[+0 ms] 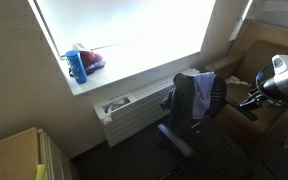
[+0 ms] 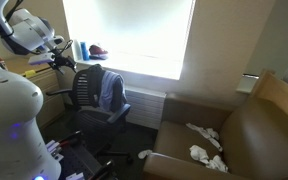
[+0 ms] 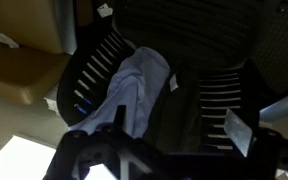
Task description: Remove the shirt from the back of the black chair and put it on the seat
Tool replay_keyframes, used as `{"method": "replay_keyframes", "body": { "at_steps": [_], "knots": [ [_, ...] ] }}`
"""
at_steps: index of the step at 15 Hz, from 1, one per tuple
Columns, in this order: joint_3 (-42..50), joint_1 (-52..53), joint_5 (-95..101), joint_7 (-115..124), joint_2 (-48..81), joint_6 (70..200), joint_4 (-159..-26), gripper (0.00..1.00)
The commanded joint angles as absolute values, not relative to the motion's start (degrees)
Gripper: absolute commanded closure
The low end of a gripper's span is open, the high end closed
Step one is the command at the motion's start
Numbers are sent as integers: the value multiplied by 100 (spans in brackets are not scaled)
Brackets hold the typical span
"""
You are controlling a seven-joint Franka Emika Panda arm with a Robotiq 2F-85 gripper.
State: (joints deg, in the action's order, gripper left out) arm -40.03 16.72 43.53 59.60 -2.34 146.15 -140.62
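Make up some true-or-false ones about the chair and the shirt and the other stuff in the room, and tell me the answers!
1. The shirt hangs over the back of the black chair. True.
2. The shirt already lies on the seat. False: it is on the backrest, not on the seat.
3. A blue bottle stands on the windowsill. True.
4. The gripper is holding the shirt. False: it is beside the chair, apart from the shirt.
5. The brown armchair has nothing on it. False: white cloths lie on its seat.
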Motion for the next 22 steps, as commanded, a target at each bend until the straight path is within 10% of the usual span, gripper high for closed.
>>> {"method": "replay_keyframes", "body": {
  "at_steps": [1,8,22],
  "knots": [
    [-4087,1389,5972,7425,-10,14515,-13729,0],
    [-3743,2159,9387,9710,1526,13057,-12378,0],
    [-2795,2438,9012,9384,3197,13858,-11645,0]
  ]
}}
